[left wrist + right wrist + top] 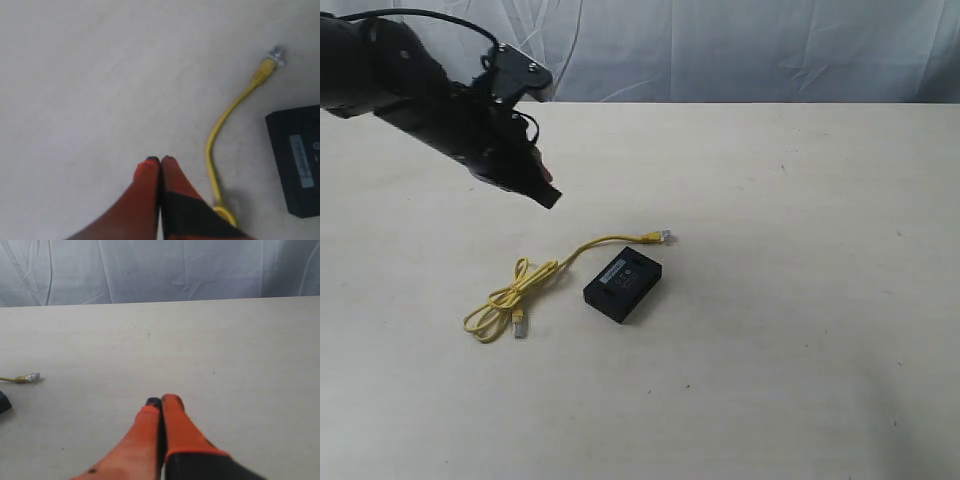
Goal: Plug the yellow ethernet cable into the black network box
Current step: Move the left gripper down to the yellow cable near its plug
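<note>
the left gripper [160,161] hangs above the pale table [800,300], its orange fingertips pressed together on nothing. the right gripper [161,401] is pressed together the same way. the yellow ethernet cable [525,281] lies loosely coiled beside the black network box [623,287], its clear plug [665,237] near the box, not inserted.
</note>
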Robot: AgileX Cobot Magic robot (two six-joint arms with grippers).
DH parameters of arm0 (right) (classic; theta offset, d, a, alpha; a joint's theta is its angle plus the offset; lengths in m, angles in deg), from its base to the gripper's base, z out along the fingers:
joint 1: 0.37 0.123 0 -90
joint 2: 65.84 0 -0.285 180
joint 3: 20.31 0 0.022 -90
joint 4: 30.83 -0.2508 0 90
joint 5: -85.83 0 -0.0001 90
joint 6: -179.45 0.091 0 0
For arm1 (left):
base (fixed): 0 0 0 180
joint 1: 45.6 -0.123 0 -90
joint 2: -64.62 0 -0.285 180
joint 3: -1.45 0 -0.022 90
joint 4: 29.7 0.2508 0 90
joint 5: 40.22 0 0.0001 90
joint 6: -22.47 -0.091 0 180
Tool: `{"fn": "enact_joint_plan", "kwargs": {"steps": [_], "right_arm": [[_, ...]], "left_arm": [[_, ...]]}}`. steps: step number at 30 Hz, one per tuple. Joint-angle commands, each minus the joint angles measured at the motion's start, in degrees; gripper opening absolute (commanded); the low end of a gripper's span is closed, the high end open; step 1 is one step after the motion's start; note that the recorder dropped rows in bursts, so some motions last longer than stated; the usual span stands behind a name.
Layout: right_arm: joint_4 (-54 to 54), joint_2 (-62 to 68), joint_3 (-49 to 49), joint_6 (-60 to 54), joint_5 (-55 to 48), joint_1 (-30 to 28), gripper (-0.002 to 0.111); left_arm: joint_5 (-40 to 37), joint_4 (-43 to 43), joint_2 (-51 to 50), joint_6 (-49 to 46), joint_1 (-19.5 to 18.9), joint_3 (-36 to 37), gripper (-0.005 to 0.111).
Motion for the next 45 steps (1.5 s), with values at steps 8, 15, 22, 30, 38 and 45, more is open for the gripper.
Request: {"fn": "enact_joint_plan", "kwargs": {"steps": [8,15,22,30,38,45], "right_arm": [[0.2,-0.3,-0.1,-0.2,0.4,0.2,0.000],[0.2,-0.3,-0.1,-0.2,0.4,0.2,0.000],[0.2,-0.3,-0.1,-0.2,0.4,0.2,0.000],[0.2,-0.3,-0.1,-0.2,0.4,0.2,0.000],[0.2,-0.3,-0.1,-0.2,0.4,0.2,0.000],[0.1,-0.3,-0.1,-0.2,0.4,0.2,0.000]], "left_arm": [[-16.3,4.9,-15.1,-3.9,3.1,-19.9,0.000],[-22.5,5.4,-19.8,-10.3,4.9,-24.3,0.000],[-22.1,5.0,-20.2,-13.9,7.6,-26.3,0.000],[-17.3,7.6,-20.4,-15.5,9.3,-26.3,0.019],[-17.6,8.8,-20.7,-16.5,9.3,-26.3,0.034],[-18.7,9.5,-23.1,-19.1,9.3,-26.3,0.034]]}}
